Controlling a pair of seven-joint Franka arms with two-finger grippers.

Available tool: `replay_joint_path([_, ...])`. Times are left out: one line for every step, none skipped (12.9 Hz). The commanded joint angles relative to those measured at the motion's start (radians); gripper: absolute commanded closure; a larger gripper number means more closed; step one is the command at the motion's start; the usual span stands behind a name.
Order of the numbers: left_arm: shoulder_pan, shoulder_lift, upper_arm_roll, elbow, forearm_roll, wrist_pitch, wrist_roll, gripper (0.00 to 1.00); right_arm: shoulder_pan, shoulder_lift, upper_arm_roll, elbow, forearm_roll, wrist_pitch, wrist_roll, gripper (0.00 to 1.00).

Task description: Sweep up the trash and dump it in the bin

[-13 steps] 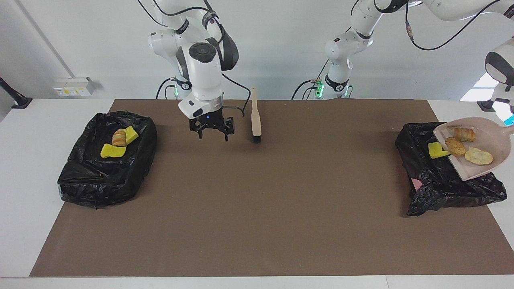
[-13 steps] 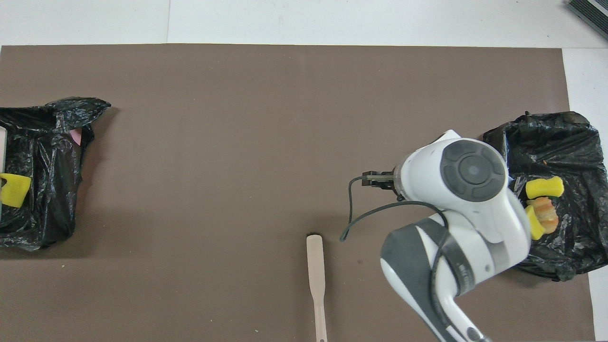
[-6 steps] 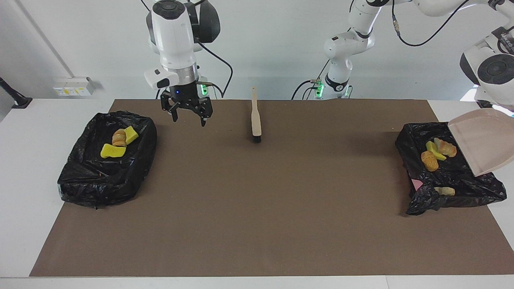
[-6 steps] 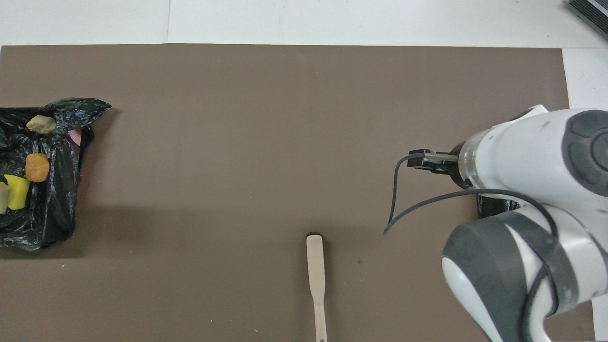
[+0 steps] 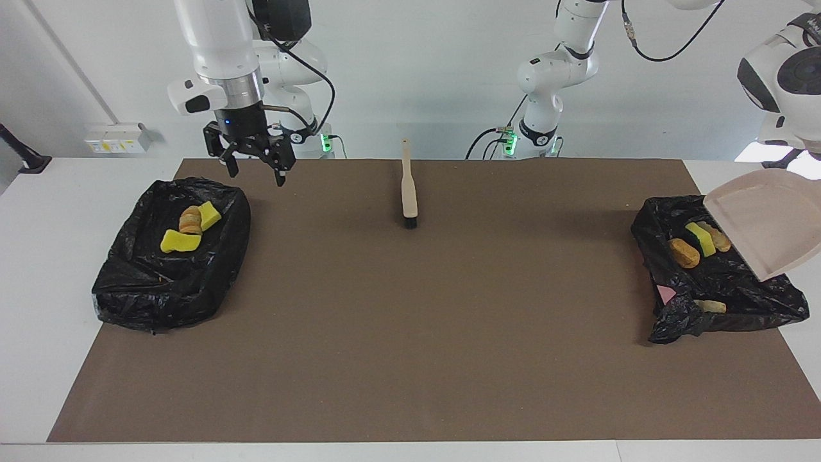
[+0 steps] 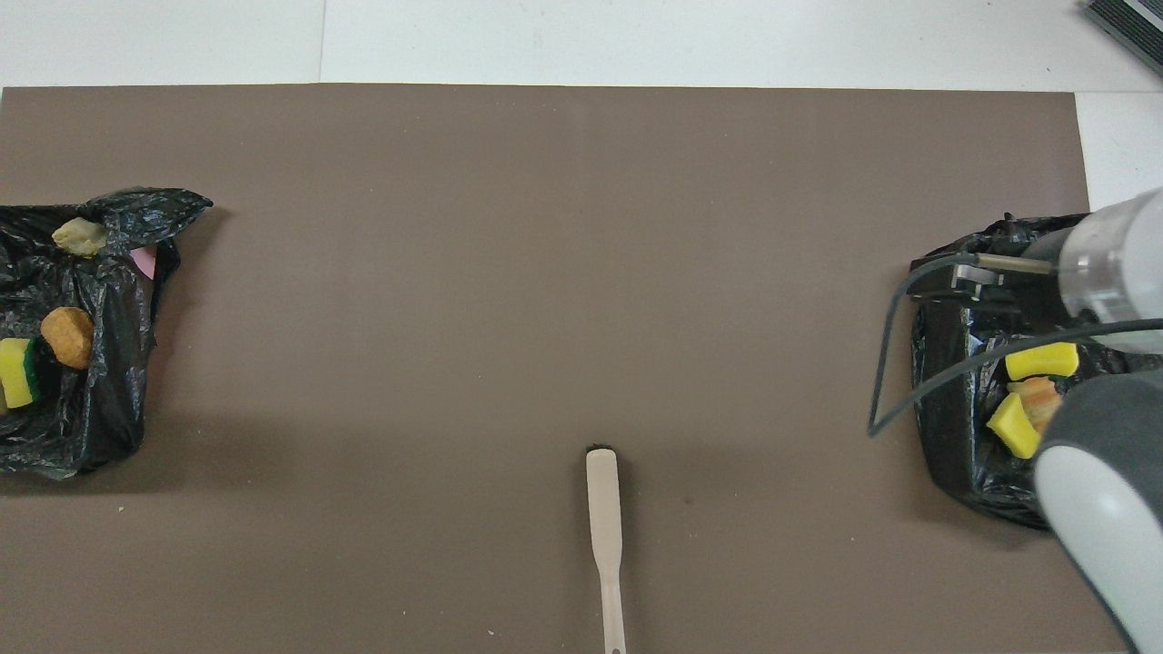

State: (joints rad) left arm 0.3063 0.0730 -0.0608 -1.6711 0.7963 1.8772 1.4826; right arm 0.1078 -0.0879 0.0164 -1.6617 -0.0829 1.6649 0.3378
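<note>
Right gripper (image 5: 255, 168) hangs empty over the mat's edge, black fingers spread wide. Just below it sits a crinkled black-bagged bin (image 5: 128, 292) holding two spongy yellow wedges (image 5: 179, 241) and a ridged bread lump (image 5: 190, 219). Mid-table lies the flat beige brush (image 5: 408, 189), dark bristles at its tip. At the left arm's end, the second bagged bin (image 5: 757, 308) holds the other trash (image 5: 684, 253): a green-backed sponge and crusty lumps. The smooth beige dustpan (image 5: 763, 228) tilts steeply above it; the left gripper is out of sight, clamped on the pan.
</note>
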Motion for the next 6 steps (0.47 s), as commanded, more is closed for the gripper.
replay_joint_path([-0.033, -0.013, -0.001, -0.006, -0.124, -0.046, -0.149, 1.00, -0.005, -0.032, -0.090, 0.056, 0.006, -0.111, -0.171, 0.00])
replay_joint_path([-0.047, -0.013, -0.001, -0.006, -0.202, -0.065, -0.207, 1.00, -0.004, -0.042, -0.120, 0.054, 0.006, -0.120, -0.219, 0.00])
replay_joint_path([-0.062, -0.015, 0.001, -0.009, -0.274, -0.079, -0.291, 1.00, -0.002, -0.050, -0.133, 0.047, 0.006, -0.126, -0.242, 0.00])
replay_joint_path([-0.070, -0.015, -0.001, -0.013, -0.331, -0.098, -0.382, 1.00, -0.003, -0.056, -0.135, 0.040, 0.014, -0.134, -0.244, 0.00])
replay_joint_path([-0.073, -0.016, -0.004, -0.016, -0.382, -0.113, -0.459, 1.00, -0.007, -0.058, -0.141, 0.027, 0.053, -0.148, -0.243, 0.00])
replay_joint_path([-0.094, -0.019, -0.007, -0.018, -0.435, -0.131, -0.519, 1.00, -0.011, -0.049, -0.144, 0.033, 0.087, -0.148, -0.243, 0.00])
